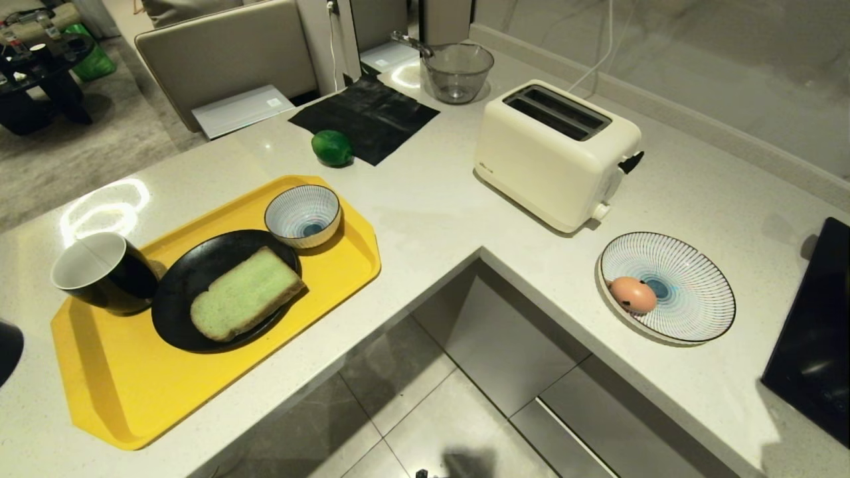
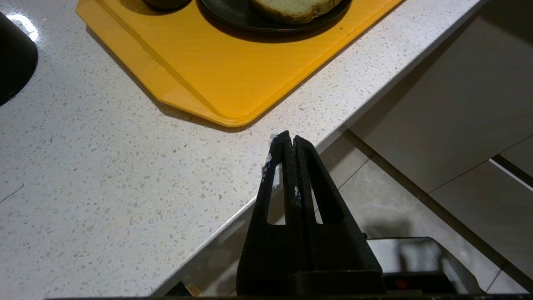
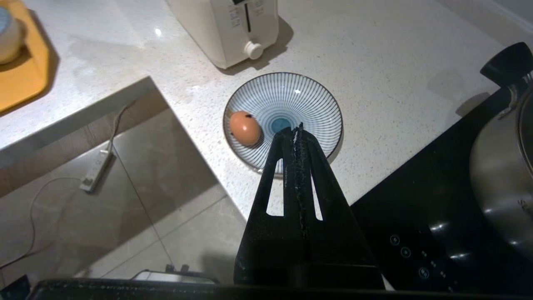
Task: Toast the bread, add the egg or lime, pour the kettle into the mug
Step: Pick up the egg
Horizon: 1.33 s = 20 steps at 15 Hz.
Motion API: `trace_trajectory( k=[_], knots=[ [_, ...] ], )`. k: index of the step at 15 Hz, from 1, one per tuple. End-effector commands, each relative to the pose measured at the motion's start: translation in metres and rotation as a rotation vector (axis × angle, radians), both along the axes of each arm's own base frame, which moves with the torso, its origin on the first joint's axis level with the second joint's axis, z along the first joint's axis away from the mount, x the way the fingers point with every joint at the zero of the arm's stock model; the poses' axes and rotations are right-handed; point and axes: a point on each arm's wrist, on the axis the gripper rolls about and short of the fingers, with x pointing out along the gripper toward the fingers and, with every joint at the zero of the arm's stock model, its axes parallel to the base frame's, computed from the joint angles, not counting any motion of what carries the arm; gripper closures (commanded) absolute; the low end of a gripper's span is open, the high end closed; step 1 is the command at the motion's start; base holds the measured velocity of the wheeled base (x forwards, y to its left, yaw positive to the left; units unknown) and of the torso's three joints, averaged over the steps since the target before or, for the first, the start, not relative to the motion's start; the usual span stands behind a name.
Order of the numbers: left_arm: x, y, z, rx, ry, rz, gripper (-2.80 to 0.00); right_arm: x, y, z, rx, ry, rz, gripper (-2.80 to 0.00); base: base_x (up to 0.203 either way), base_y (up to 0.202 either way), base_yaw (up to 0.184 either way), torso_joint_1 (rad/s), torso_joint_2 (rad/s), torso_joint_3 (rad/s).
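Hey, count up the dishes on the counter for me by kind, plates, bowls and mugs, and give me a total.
Plates: 2, a black plate under the bread, a striped plate holding the egg.
Bowls: 2, a striped bowl on the yellow tray, a glass bowl behind the toaster.
Mugs: 1, the black mug.
Total: 5.

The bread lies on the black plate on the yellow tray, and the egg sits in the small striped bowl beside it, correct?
Not quite. The egg sits on the wide striped plate near the toaster, as the head view shows. The bread is on the black plate.
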Motion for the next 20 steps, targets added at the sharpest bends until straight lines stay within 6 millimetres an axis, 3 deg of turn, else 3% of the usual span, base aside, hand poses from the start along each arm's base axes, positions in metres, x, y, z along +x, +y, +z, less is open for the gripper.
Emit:
trace_trajectory(
  k=[1, 3, 6, 7, 15, 20],
  knots=[
    [0.000, 0.000, 0.000, 0.000, 0.000, 0.000, 0.00, 0.068, 0.001, 0.008, -0.005, 0.189, -0.020, 0.00, 0.000, 0.000, 0.000, 0.000, 0.00, 0.000],
    [0.000, 0.000, 0.000, 0.000, 0.000, 0.000, 0.00, 0.094, 0.005, 0.002, -0.014, 0.270, 0.000, 0.00, 0.000, 0.000, 0.000, 0.000, 0.00, 0.000],
    [0.000, 0.000, 0.000, 0.000, 0.000, 0.000, 0.00, 0.112, 0.008, -0.011, -0.036, 0.351, 0.012, 0.00, 0.000, 0.000, 0.000, 0.000, 0.00, 0.000],
    [0.000, 0.000, 0.000, 0.000, 0.000, 0.000, 0.00, 0.118, 0.008, -0.013, -0.060, 0.366, 0.014, -2.80, 0.000, 0.000, 0.000, 0.000, 0.00, 0.000],
    [0.000, 0.000, 0.000, 0.000, 0.000, 0.000, 0.00, 0.134, 0.013, -0.025, -0.076, 0.430, 0.165, -2.80, 0.000, 0.000, 0.000, 0.000, 0.00, 0.000],
    [0.000, 0.000, 0.000, 0.000, 0.001, 0.000, 0.00, 0.170, 0.015, -0.035, 0.046, 0.527, 0.133, -2.80, 0.000, 0.000, 0.000, 0.000, 0.00, 0.000]
  ],
)
